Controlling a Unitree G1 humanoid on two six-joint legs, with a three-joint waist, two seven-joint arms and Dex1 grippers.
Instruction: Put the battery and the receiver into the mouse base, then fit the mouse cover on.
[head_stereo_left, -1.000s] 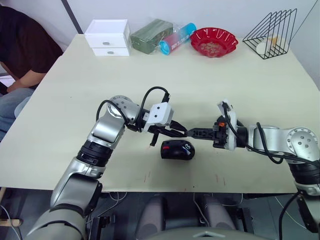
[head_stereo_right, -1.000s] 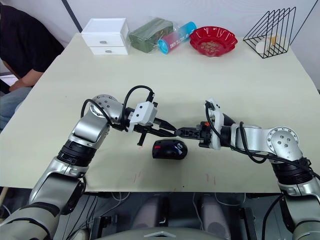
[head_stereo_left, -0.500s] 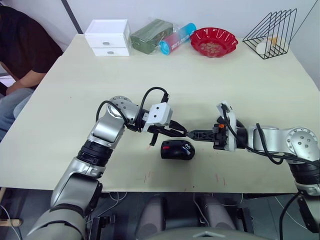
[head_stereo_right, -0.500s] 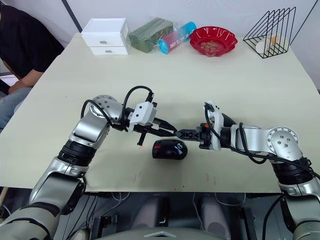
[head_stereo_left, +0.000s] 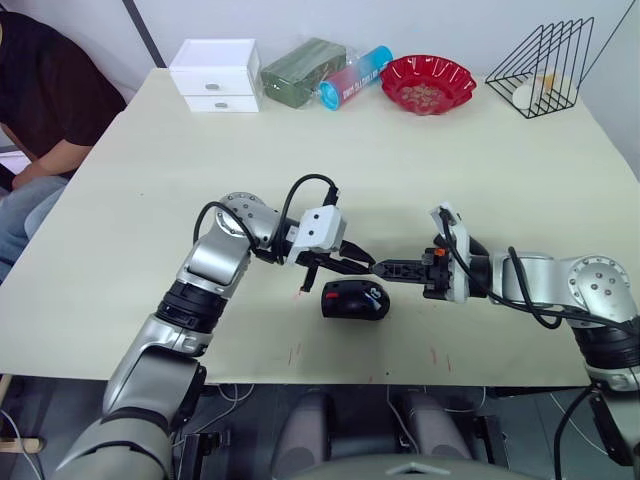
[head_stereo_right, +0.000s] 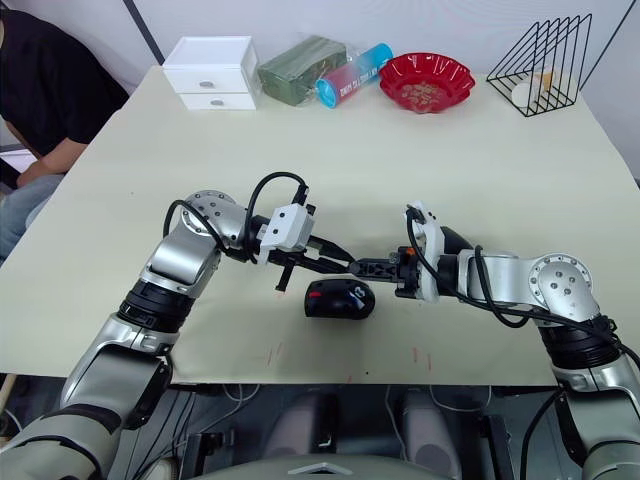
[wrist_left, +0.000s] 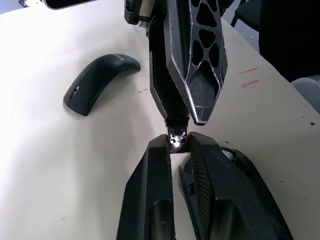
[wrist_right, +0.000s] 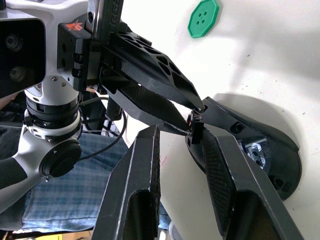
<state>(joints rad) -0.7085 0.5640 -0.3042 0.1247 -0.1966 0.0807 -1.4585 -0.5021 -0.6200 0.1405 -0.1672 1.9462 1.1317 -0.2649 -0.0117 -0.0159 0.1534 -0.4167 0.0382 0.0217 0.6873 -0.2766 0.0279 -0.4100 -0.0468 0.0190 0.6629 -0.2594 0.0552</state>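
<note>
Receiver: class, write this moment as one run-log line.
left pincer: shut on receiver | right pincer: tip at receiver, grip unclear | mouse base: uncovered, just below | mouse cover: off, lying on table

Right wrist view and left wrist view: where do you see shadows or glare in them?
In the right wrist view, a soft grey shadow lies on the table beside the mouse base. In the left wrist view, the metal end of the receiver gives a bright glint, and the mouse cover shows a pale sheen along its curve, with a thin shadow at its edge.
</note>
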